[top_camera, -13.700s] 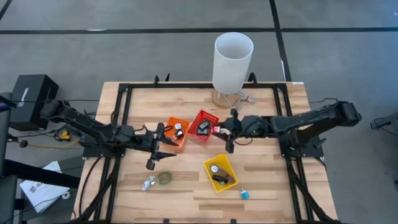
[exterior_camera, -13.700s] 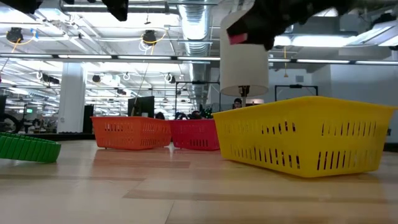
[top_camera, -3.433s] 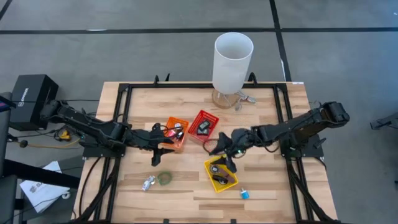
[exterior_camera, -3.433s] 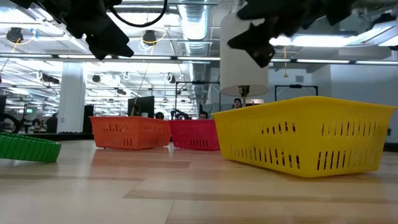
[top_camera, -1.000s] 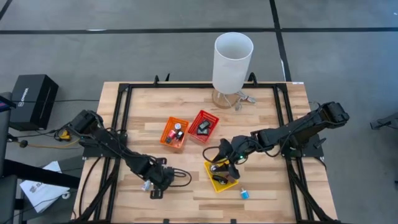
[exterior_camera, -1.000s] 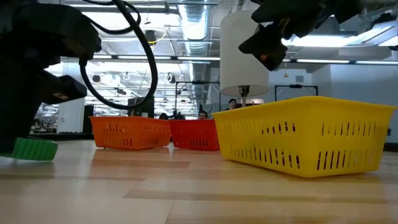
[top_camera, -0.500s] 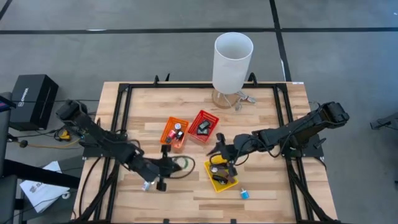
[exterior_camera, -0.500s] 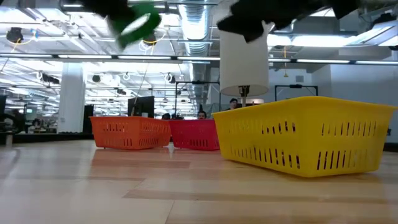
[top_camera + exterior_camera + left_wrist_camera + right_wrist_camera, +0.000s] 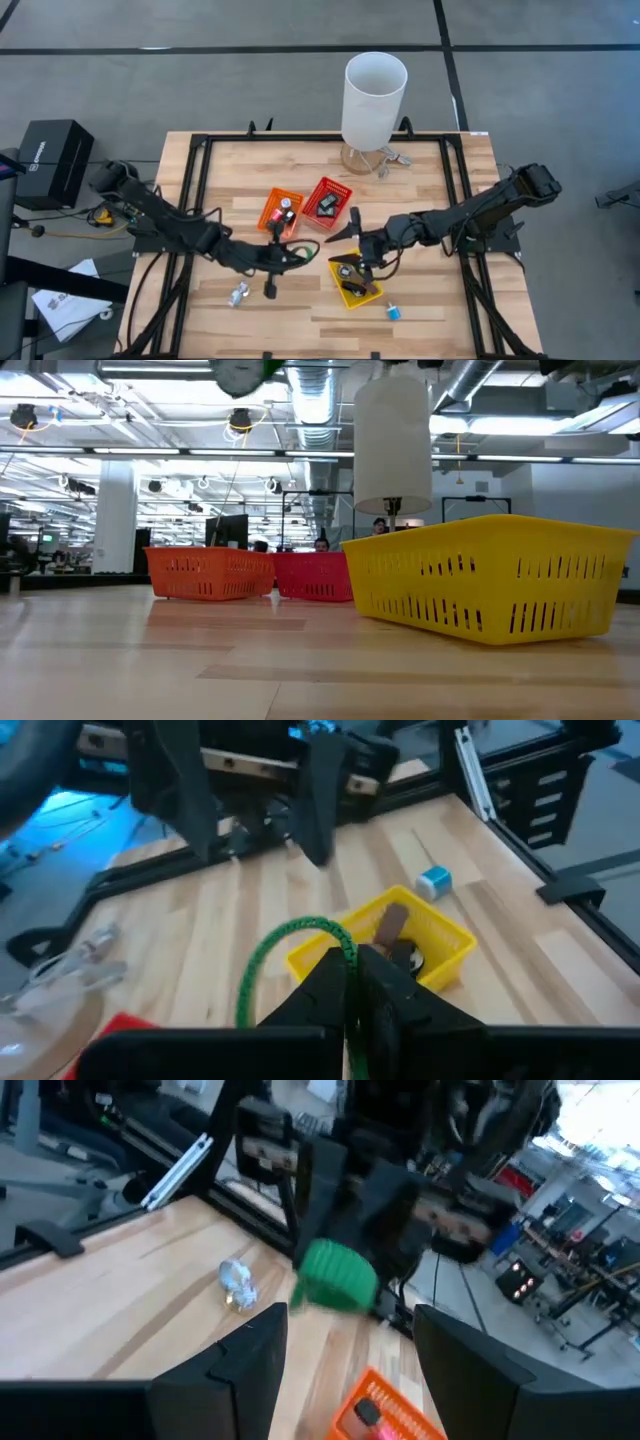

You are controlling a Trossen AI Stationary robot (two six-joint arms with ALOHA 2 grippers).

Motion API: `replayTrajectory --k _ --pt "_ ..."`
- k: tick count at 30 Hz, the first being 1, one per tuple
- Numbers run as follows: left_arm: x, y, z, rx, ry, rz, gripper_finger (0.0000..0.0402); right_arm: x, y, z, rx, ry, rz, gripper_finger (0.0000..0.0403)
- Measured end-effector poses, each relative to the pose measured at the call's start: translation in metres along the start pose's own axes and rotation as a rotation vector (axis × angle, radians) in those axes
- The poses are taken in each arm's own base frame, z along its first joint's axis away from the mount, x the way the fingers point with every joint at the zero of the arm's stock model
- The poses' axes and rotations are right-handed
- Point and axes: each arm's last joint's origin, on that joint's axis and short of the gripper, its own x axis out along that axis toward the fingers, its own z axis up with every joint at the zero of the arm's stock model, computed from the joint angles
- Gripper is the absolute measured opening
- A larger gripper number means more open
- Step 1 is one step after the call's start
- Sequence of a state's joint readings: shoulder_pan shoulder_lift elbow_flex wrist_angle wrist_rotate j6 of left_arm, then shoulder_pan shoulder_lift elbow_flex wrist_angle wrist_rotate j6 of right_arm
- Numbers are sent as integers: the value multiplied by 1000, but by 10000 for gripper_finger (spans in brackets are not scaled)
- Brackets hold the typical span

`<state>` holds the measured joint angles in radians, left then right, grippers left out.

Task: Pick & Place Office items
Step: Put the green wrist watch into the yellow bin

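Note:
A green ring (image 9: 288,952) hangs in the air between the baskets, with my left gripper (image 9: 286,257) shut on it; the right wrist view shows the ring (image 9: 337,1276) edge-on. My right gripper (image 9: 352,243) stands open above the far end of the yellow basket (image 9: 356,281), facing the ring, with nothing between its fingers (image 9: 240,1370). A silvery clip (image 9: 238,293) lies near the table's front left, and a blue block (image 9: 393,311) lies at the front, right of the yellow basket. My left gripper pinches the green ring's rim (image 9: 345,952) between its two shut fingers. The fingers come roughly level from the table's left. The ring sticks out beyond the fingertips, lifted clear of the table.
The orange basket (image 9: 281,213) and the red basket (image 9: 327,200) hold small items at mid-table. The yellow basket holds a brown strip (image 9: 392,920) and dark pieces. A tall white cylinder (image 9: 375,95) stands at the far edge. Black frame rails (image 9: 200,190) run along both table sides.
My left gripper has taken the green ring up off the table at the front left and carried it up and toward the right, between the baskets. My right gripper has moved toward the front to above the yellow basket and opened wider.

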<state>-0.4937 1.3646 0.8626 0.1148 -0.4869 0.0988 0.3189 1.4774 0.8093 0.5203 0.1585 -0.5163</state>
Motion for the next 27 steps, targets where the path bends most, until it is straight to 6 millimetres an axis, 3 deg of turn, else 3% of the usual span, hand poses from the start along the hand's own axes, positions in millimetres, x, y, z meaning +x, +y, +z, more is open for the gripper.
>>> replayTrajectory --k 6,11,17,21,27 --pt "23 9 2 -34 -101 -73 7 17 11 -12 -214 0 -25 209" --pt "26 12 5 -69 -158 -89 7 30 21 -18 -344 17 -195 209" --pt "26 11 7 -76 -171 -96 7 41 29 -15 -348 -65 -277 209" --pt "25 10 7 -75 -170 -94 7 45 26 -13 -334 -31 -328 205" --pt "25 10 7 -75 -172 -95 10 48 28 -15 -332 7 -350 144"
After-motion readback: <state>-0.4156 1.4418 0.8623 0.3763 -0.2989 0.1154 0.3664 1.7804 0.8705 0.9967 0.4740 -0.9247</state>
